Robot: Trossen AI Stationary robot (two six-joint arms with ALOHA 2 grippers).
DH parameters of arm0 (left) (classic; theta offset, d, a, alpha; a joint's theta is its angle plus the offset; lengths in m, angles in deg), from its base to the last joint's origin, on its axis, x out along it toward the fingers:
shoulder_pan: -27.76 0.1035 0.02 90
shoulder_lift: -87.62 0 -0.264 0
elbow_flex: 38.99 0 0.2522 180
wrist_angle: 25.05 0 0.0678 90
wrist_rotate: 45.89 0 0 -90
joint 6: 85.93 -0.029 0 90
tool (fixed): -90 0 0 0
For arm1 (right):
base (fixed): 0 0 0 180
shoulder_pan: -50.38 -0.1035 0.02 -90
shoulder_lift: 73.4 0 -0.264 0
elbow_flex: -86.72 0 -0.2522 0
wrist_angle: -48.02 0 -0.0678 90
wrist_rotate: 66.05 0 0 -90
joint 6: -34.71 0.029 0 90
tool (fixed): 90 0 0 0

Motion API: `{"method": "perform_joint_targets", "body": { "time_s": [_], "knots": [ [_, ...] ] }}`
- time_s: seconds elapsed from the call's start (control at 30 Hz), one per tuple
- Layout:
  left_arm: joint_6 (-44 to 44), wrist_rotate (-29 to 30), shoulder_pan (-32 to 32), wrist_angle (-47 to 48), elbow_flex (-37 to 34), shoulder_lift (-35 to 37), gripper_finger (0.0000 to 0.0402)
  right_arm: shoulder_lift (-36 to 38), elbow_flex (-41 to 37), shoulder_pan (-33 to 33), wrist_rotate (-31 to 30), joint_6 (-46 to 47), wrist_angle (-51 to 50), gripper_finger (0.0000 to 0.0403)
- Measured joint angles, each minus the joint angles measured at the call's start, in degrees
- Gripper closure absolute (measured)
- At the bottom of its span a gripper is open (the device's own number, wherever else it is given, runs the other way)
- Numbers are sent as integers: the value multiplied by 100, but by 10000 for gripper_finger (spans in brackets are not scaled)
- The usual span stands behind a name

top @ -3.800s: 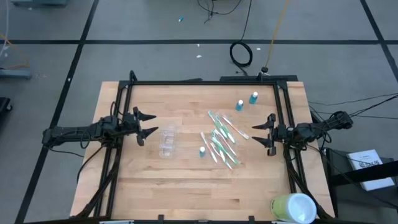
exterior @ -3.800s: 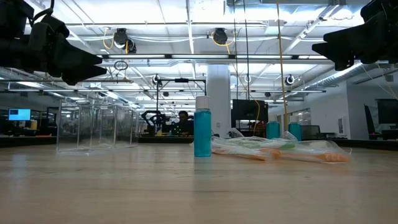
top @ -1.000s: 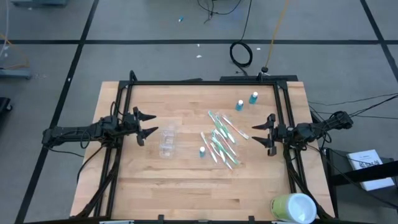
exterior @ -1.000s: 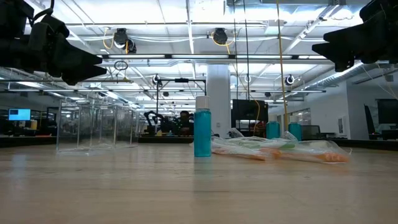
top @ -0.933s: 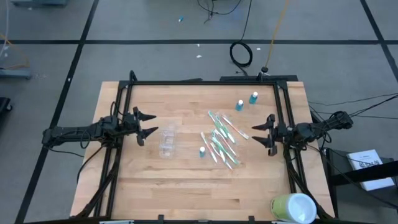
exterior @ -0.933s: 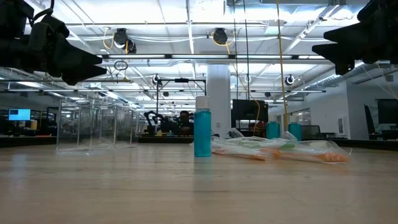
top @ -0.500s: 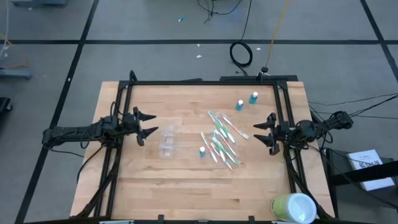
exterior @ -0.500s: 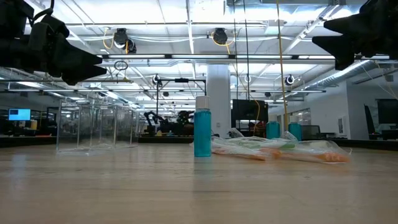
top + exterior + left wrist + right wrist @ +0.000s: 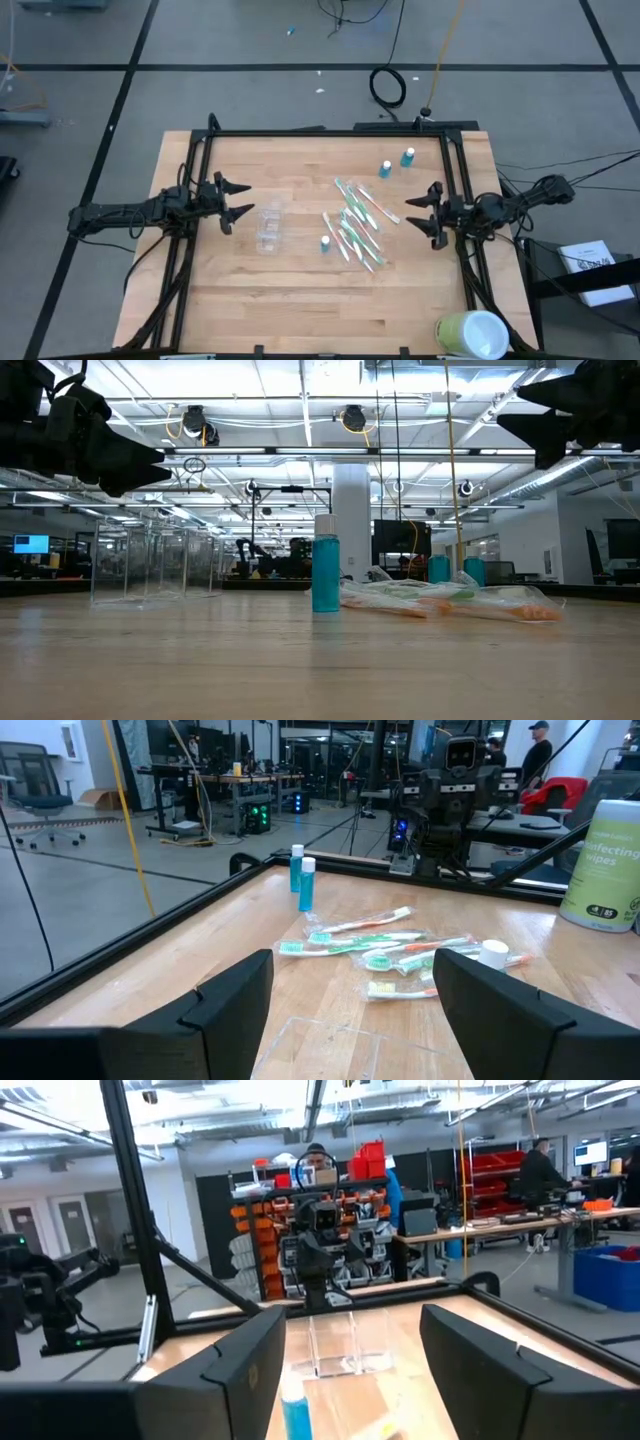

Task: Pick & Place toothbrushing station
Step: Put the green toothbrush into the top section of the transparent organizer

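Across the wooden table [image 9: 300, 290] we see toothbrushes [image 9: 357, 225] beside a clear box [image 9: 269, 228]. Our left gripper [image 9: 235, 202] and right gripper [image 9: 421, 215] hover spread apart, grasping nothing.

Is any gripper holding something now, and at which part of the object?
Nothing is held. The left gripper and the right gripper are both open above the table, apart from the toothbrushes.

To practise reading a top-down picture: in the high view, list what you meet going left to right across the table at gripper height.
Left gripper → small clear plastic box → lone blue white-capped tube → pile of white-and-green toothbrushes → right gripper.
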Motion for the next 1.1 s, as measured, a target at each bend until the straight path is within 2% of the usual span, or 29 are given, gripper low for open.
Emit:
{"method": "perform_joint_targets", "body": {
  "time_s": [0.23, 0.57, 0.63, 0.77, 0.83, 0.97, 1.1],
  "knots": [
    [0, 0, 1, -1, 0, -1, 119, -1211, 0, -2, 289, 216, 824, 141],
    [0, 1, 0, -1, 0, 0, 119, -2413, 0, -1, 277, 215, 871, 136],
    [0, 1, 1, -1, 0, -1, 119, -2587, 0, -2, 210, 68, 1007, 134],
    [0, 1, 1, -1, 0, 1, 119, -2896, 55, 0, -304, -202, 1085, 133],
    [1, 1, 0, -1, 0, 0, 119, -3059, 175, 2, -632, -100, 832, 133],
    [1, 0, 0, -1, 0, 0, 119, -3515, 699, 4, -1068, 491, -492, 133],
    [1, 0, 0, -1, 0, 0, 119, -4290, 1314, 38, -1389, 947, -1528, 133]
  ]
}}
